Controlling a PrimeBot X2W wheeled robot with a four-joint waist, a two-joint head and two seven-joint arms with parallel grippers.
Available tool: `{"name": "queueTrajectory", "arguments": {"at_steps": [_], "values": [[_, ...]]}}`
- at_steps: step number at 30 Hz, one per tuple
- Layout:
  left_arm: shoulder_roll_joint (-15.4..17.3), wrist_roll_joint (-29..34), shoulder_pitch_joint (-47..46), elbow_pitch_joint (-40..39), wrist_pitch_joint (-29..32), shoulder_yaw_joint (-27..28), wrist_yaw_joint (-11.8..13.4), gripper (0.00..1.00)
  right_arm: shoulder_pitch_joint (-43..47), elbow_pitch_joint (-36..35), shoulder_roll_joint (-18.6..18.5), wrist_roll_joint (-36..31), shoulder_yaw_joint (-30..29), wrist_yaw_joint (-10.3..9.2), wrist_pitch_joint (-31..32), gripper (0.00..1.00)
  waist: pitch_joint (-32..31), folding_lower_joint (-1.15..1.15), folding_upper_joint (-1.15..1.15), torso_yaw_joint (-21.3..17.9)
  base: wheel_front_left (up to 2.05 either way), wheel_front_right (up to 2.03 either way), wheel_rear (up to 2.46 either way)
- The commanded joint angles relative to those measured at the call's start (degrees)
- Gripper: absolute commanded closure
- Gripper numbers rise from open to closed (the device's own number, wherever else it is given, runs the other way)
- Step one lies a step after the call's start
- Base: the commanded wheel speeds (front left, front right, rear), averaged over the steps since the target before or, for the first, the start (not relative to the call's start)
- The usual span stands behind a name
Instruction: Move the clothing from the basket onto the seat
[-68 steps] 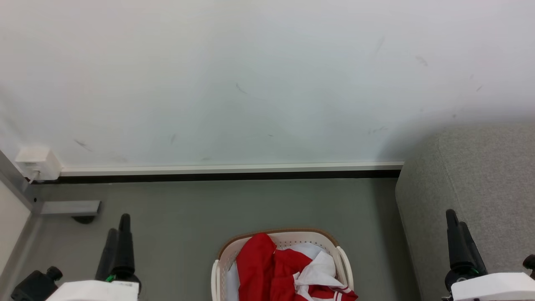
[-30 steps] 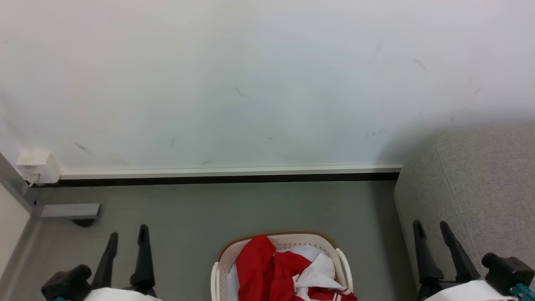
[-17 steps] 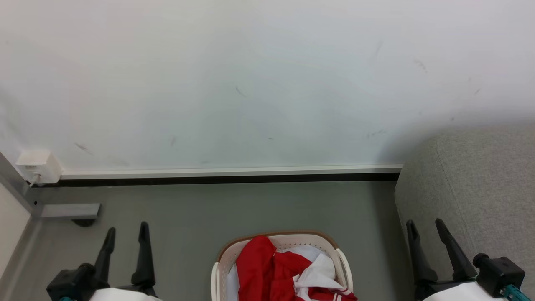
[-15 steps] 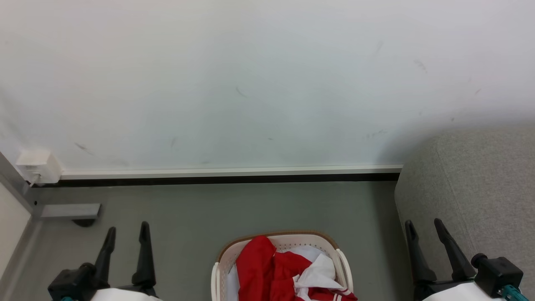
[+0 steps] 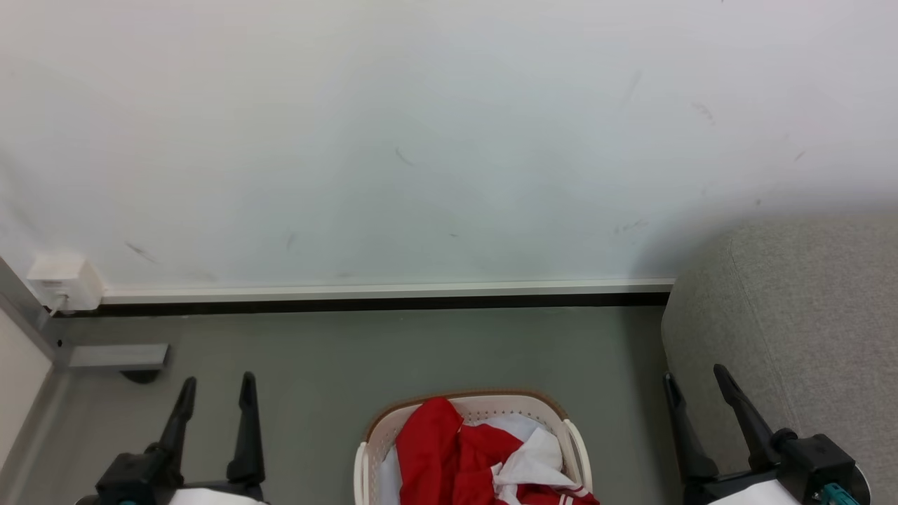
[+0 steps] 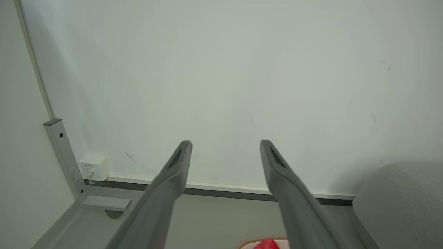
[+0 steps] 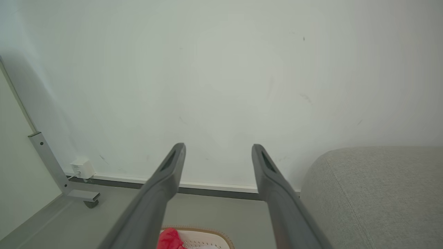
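Red clothing [image 5: 456, 459] with white panels lies heaped in the white basket [image 5: 373, 433] with a brown rim, at the bottom middle of the head view. The grey seat [image 5: 807, 330] fills the right side. My left gripper [image 5: 217, 384] stands open over the floor to the left of the basket, holding nothing. My right gripper [image 5: 694, 377] stands open between the basket and the seat's front. In the left wrist view a bit of the clothing [image 6: 266, 244] peeks in at the bottom, and the right wrist view shows the clothing [image 7: 169, 239] and the seat [image 7: 373, 193].
A pale wall [image 5: 421, 140] with a white and dark skirting strip rises behind the basket. A small white wall box [image 5: 63, 280] and a grey metal frame post with a foot [image 5: 112, 356] stand in the left corner. Grey floor [image 5: 421, 351] lies between wall and basket.
Both grippers turned from edge-on to face-on, fingers spread. They have since sunk slightly in the head view, the right one drifting left. The view itself shifted a little.
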Motion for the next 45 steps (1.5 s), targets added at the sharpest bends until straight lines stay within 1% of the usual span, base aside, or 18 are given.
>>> {"name": "queueTrajectory", "arguments": {"at_steps": [1, 15, 30, 38, 45], "values": [[0.12, 1.37, 0.59, -0.21, -0.8, 0.2, -0.07, 0.0, -0.6, -0.32, -0.51, -1.22, 0.22, -0.11, -0.47, 0.0, -0.02, 0.0, 0.0, -0.01, 0.0, 0.0, 0.0], [-0.2, 7.12, 1.06, -0.76, -1.95, 0.59, -0.23, 0.0, -0.58, -0.98, -0.54, -6.09, 0.71, -0.12, -1.89, 0.0, -0.3, 0.0, 0.0, -0.18, 0.0, 0.0, 0.0], [-0.6, 6.23, 0.73, -0.92, -1.91, 1.42, -0.72, 0.0, -0.9, -1.34, -0.01, -4.97, -0.33, -0.12, -1.82, 0.0, 0.44, 0.0, 0.0, -0.96, 0.0, 0.0, 0.0], [-0.7, 5.66, -0.45, -1.6, -1.91, 1.42, -1.5, 0.0, -2.18, -2.06, -0.01, -4.16, -1.54, -0.12, -1.82, 0.0, 3.03, 0.0, 0.0, -2.7, 0.0, 0.0, 0.0], [-0.73, 5.18, -4.61, -1.71, -1.9, 1.2, -3.11, 0.0, -4.8, -3.74, 0.22, -4.38, -2.91, -0.12, -1.73, 0.0, 9.1, 0.0, 0.0, -4.12, 0.0, 0.0, 0.0]]}}
